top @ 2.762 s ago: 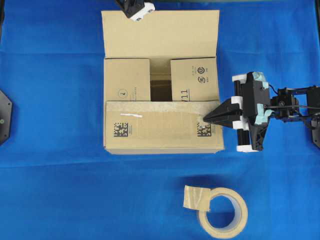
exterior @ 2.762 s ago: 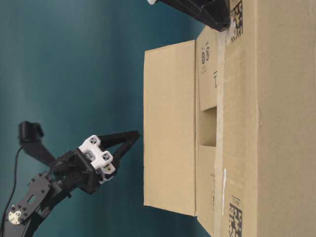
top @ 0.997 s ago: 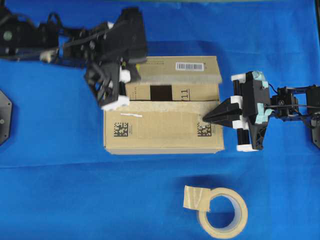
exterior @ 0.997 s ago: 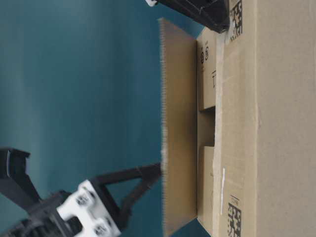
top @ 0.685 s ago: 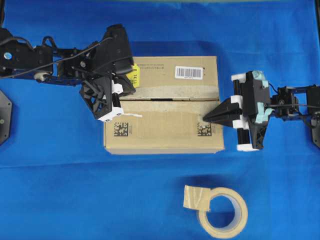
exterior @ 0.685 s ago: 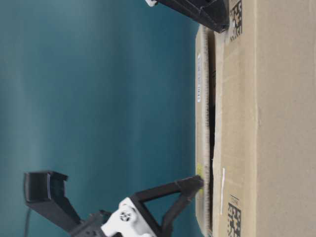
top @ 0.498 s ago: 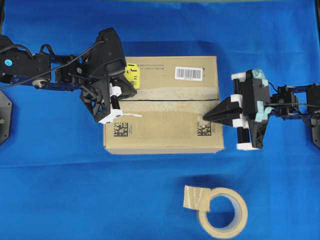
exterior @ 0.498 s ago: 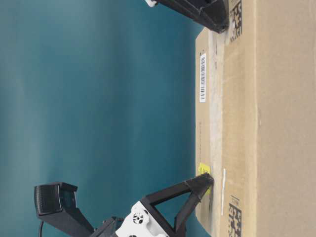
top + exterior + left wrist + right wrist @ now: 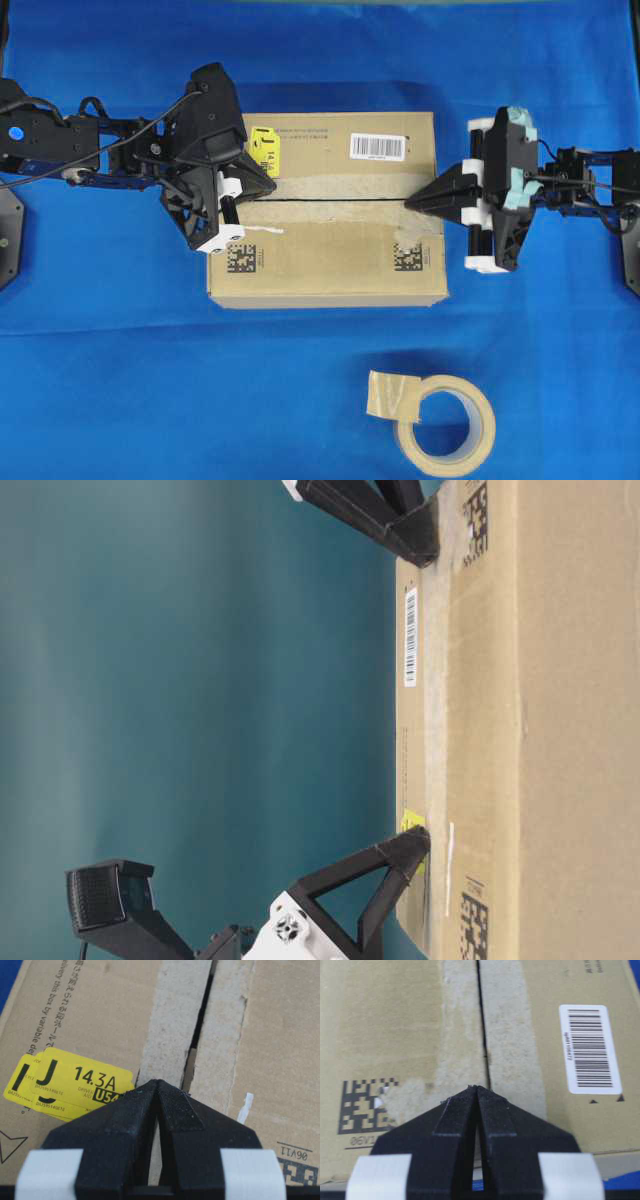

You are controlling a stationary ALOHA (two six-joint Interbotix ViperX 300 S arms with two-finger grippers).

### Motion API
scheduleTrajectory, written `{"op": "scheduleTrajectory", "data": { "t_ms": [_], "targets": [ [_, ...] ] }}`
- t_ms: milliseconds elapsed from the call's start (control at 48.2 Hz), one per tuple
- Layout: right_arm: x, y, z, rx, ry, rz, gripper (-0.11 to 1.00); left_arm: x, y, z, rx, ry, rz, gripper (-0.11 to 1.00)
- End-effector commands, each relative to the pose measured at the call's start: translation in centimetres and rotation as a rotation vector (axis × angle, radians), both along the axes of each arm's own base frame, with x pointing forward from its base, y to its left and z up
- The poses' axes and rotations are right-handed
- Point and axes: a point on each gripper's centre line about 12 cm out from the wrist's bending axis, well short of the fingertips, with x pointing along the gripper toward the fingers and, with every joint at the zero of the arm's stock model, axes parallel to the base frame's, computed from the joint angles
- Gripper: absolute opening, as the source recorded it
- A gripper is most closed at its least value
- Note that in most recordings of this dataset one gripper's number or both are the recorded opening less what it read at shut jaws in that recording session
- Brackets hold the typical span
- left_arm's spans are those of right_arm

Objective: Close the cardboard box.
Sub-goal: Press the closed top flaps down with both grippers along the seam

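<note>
The cardboard box is pinned at its seam by the closed, empty left tool and right tool; if released, the flaps could be sprung open.

Left gripper reaching inward from the left, fingertips pinched together, pointing right. Right gripper extended from the right, fingertips likewise pressed together, pointing left.
</note>
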Motion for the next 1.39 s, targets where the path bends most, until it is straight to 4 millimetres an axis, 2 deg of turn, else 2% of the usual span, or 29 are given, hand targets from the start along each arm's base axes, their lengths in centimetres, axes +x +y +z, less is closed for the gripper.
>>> {"op": "scheduleTrajectory", "data": {
  "t_ms": [0,519,706,872,1121,1370],
  "targets": [
    [0.1,-0.5,0.6,-0.004,-0.023,-0.017,0.00,0.1,-0.4,0.2,0.000,-0.006,-0.011,0.00],
    [-0.2,-0.7,0.1,-0.003,-0.009,-0.023,0.00,0.1,-0.5,0.4,0.004,-0.034,-0.013,0.00],
    [-0.2,-0.7,0.1,-0.002,-0.007,-0.024,0.00,-0.4,-0.6,1.4,0.032,-0.183,-0.020,0.00],
    [-0.3,-0.7,0.0,-0.002,-0.006,-0.024,0.00,-1.3,-1.1,2.4,0.072,-0.429,-0.036,0.00],
    [-0.2,-0.7,0.0,-0.003,-0.007,-0.024,0.00,-3.5,-1.8,0.4,0.169,-0.552,-0.086,0.00],
    [-0.2,-0.7,0.1,-0.003,-0.012,-0.025,0.00,-5.2,-1.4,-1.4,0.189,-0.538,-0.077,0.00]
  ]
}}
